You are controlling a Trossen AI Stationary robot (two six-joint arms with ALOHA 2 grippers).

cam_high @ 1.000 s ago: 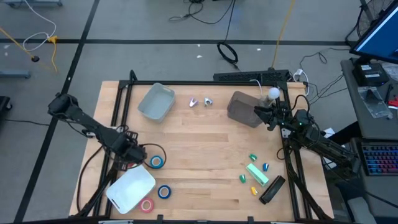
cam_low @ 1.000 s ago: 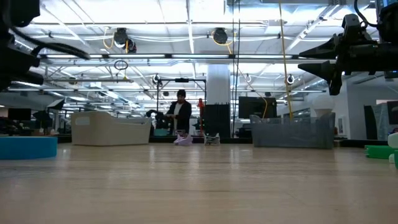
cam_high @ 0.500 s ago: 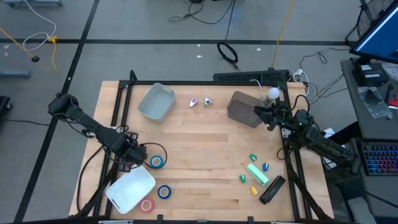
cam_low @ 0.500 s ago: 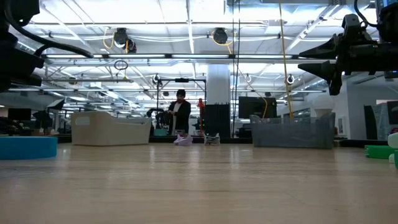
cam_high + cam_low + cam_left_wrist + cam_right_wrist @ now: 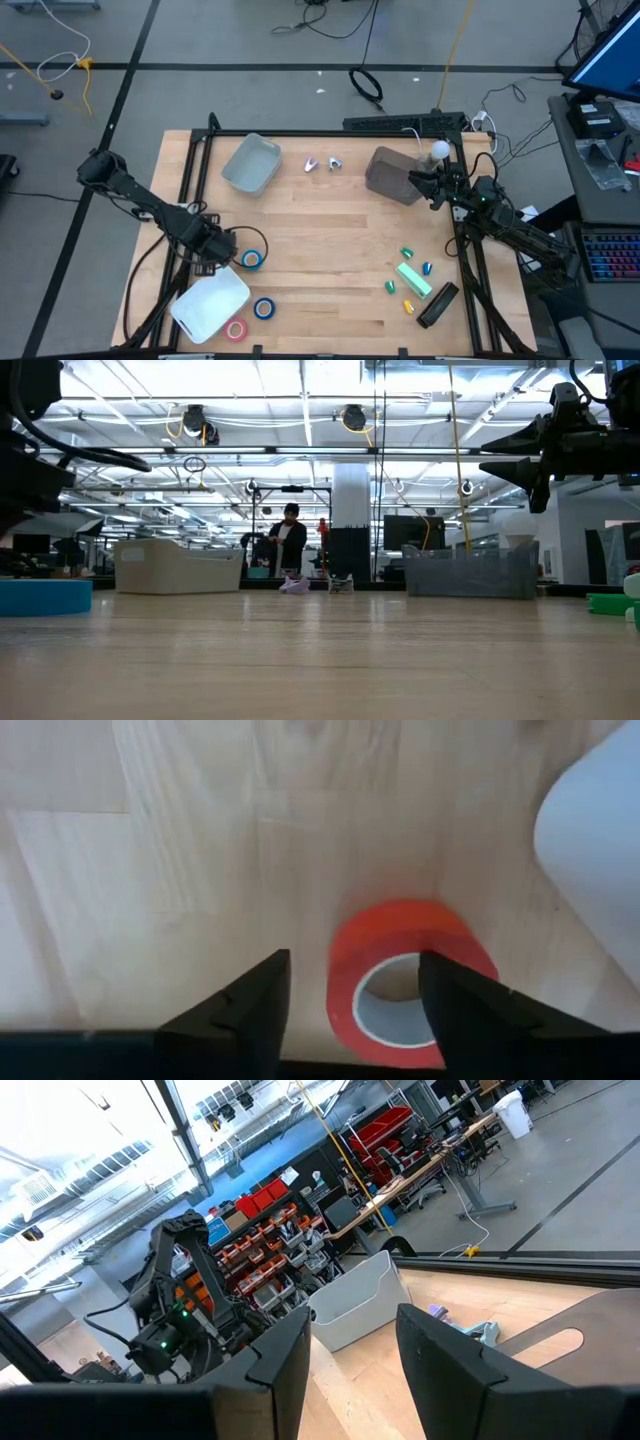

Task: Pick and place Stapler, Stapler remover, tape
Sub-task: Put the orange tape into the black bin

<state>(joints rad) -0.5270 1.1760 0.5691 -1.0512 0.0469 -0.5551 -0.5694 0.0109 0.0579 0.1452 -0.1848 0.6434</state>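
1. Where the left gripper point(image 5: 218, 250) hangs low beside the white bin point(image 5: 205, 305), its fingers point(image 5: 250, 1005) stand wide apart and grip nothing. One red tape roll point(image 5: 400, 935) lies flat on the wood, partly between them.
2. From above, three more rolls show near that bin: a blue roll point(image 5: 251, 260) just beside the gripper, a second blue roll point(image 5: 264, 308), and a second red roll point(image 5: 236, 329).
3. The right gripper point(image 5: 432, 185) waits at the dark grey bin point(image 5: 388, 175), its claw narrowly parted and empty.
4. There are three bins in all, the third being the blue-grey bin point(image 5: 251, 164). One black stapler point(image 5: 437, 305) lies near the table's right front corner, and two pale stapler removers point(image 5: 311, 165) lie between the far bins.
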